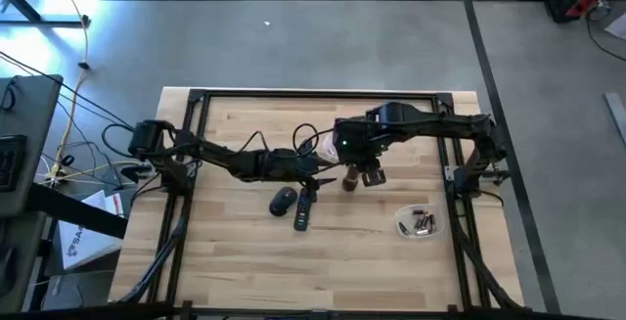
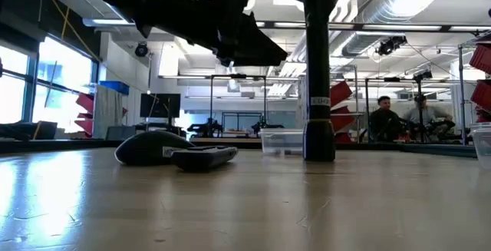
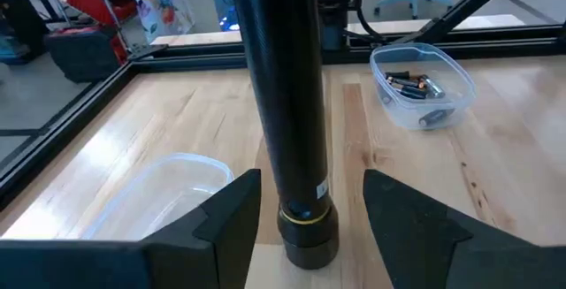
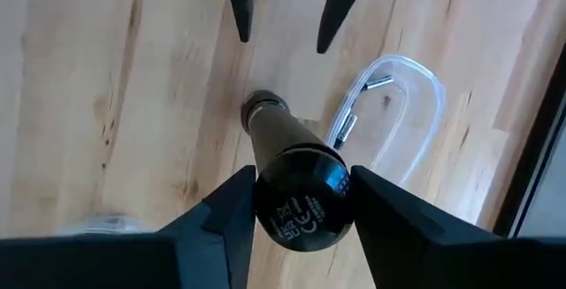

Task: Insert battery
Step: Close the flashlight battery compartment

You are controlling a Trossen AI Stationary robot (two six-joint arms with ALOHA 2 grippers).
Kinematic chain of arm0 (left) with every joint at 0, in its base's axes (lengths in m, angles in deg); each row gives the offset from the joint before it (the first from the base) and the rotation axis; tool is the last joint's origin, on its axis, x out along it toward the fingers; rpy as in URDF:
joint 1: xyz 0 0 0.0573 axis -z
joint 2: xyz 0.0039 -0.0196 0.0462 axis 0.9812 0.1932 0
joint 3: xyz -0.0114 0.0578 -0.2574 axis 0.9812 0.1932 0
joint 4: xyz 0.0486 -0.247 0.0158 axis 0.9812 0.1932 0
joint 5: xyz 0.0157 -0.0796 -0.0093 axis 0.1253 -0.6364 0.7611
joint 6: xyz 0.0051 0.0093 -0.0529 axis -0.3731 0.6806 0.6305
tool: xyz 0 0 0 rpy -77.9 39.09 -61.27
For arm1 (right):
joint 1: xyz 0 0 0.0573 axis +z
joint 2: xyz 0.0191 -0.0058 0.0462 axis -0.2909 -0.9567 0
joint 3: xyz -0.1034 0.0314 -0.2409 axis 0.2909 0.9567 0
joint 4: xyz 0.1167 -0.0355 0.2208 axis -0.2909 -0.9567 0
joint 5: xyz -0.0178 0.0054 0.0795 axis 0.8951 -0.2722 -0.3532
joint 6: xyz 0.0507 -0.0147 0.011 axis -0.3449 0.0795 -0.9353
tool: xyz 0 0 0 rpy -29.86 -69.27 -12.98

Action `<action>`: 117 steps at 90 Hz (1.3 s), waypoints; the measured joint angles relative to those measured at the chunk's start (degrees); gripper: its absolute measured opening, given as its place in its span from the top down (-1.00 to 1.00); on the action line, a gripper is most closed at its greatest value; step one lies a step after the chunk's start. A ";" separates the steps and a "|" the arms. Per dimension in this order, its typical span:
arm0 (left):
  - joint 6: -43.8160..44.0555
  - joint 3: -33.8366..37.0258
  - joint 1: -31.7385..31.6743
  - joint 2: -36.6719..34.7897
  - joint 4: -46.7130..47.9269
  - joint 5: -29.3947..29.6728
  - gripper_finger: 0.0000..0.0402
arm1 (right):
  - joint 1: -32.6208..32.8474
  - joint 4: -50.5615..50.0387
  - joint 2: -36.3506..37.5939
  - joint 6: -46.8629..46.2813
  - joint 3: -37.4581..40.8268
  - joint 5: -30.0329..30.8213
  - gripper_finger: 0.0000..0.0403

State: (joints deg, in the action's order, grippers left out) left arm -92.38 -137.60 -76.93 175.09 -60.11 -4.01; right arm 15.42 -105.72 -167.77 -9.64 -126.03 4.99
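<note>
We hold the black cylindrical flashlight (image 3: pixel 285 121) upright on the wooden surface (image 1: pixel 245 261), right pincer (image 4: pixel 301 205) clenched around its top. Left pincer (image 3: pixel 309 218) stands released, straddling its base; keep it centred before closing.

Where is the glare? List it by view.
High view: window glare washes the floor at upper left. Low view: bright windows at left throw a sheen on the table. Left wrist view: even light, no strong glare on the flashlight.
</note>
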 joint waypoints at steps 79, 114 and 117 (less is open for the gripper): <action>-0.02 0.00 -0.02 0.00 -0.02 0.00 0.09 | -1.14 1.00 1.34 -1.26 0.04 -3.88 0.29; -0.02 0.00 0.01 0.00 -0.02 0.00 0.09 | -1.14 0.78 1.40 -2.56 0.02 -4.26 0.28; -0.02 0.00 0.02 0.00 -0.01 0.00 0.09 | -1.14 0.79 1.40 -2.58 0.02 -4.26 0.26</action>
State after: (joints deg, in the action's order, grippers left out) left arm -92.41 -137.60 -76.91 175.09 -60.12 -4.01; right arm 14.28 -104.92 -166.37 -12.22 -126.01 0.72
